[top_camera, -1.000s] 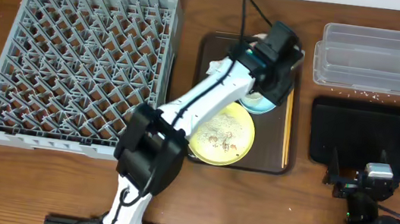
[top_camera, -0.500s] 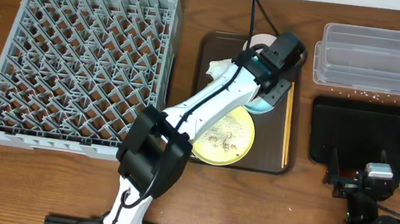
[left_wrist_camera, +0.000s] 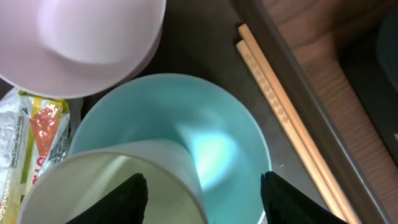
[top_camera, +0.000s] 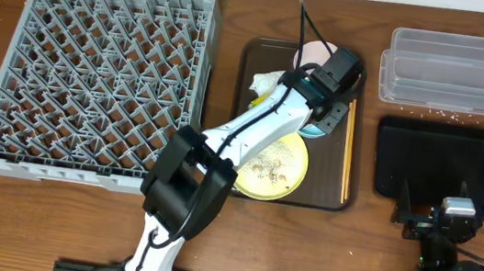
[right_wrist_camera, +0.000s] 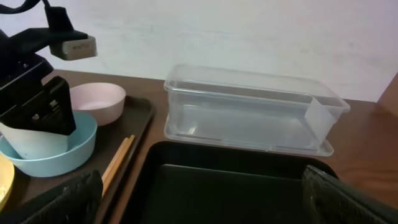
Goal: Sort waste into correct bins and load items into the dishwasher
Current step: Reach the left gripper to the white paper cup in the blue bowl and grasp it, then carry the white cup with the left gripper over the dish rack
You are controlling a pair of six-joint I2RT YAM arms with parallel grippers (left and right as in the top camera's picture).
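My left gripper (top_camera: 328,98) is open over the brown serving tray (top_camera: 257,54). Its fingers (left_wrist_camera: 202,199) straddle the right wall of the small white cup (left_wrist_camera: 112,180), which stands in the light blue bowl (left_wrist_camera: 211,124). The pale pink bowl (left_wrist_camera: 87,37) sits just behind, and the crumpled wrapper (left_wrist_camera: 31,137) lies to its left. The chopsticks (top_camera: 347,158) lie along the tray's right edge. The pale yellow plate (top_camera: 270,167) carries rice crumbs. My right gripper (right_wrist_camera: 205,199) is open and empty above the near end of the black tray (right_wrist_camera: 230,186).
The grey dish rack (top_camera: 102,72) stands at the left with nothing in it. The clear tub (top_camera: 458,74) sits at the back right, behind the black tray (top_camera: 442,165), with a few crumbs scattered on the table between them.
My left gripper has moved toward me and down over the blue bowl, uncovering the pink bowl. The right arm has not moved.
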